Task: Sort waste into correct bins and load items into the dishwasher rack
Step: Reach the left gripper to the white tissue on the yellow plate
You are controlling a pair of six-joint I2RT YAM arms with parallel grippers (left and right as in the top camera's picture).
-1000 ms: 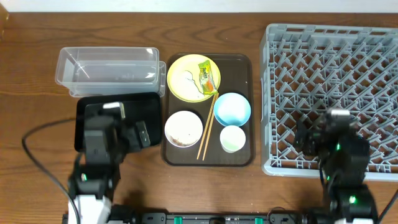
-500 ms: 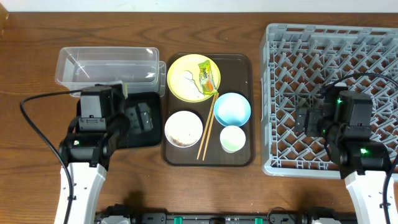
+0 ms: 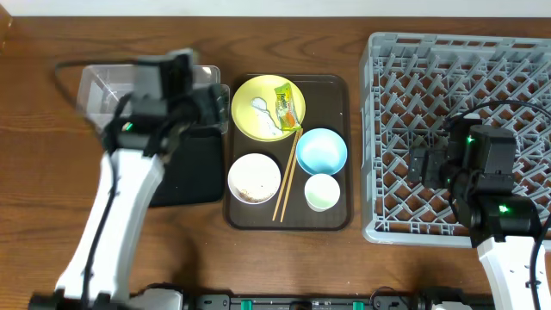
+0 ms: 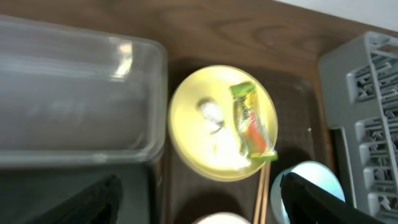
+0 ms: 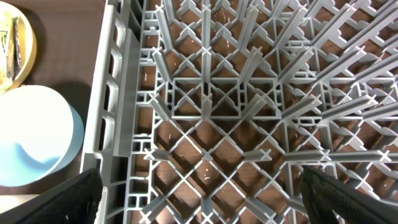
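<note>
The yellow plate (image 3: 268,120) on the dark brown serving tray (image 3: 336,95) carries the yellow-green wrapper (image 3: 288,105) and a white spoon (image 3: 260,105). They also show in the left wrist view: the plate (image 4: 211,149), the wrapper (image 4: 252,121) and the spoon (image 4: 210,111). The blue bowl (image 3: 321,150), white bowl (image 3: 254,177), pale cup (image 3: 322,191) and chopsticks (image 3: 287,176) lie nearer me. My left gripper (image 3: 207,108) is open and empty, hovering between the clear tub (image 3: 103,86) and the plate. My right gripper (image 3: 426,164) is open and empty over the grey rack (image 3: 465,69).
The black tray (image 3: 194,168) lies in front of the clear tub, left of the serving tray. The left arm crosses over both bins. In the right wrist view the rack lattice (image 5: 249,112) fills the frame, with the blue bowl (image 5: 31,137) beyond its left wall.
My left arm has swung from over the black tray to the far side, over the clear tub and toward the yellow plate. My right arm advanced over the rack, then held still.
</note>
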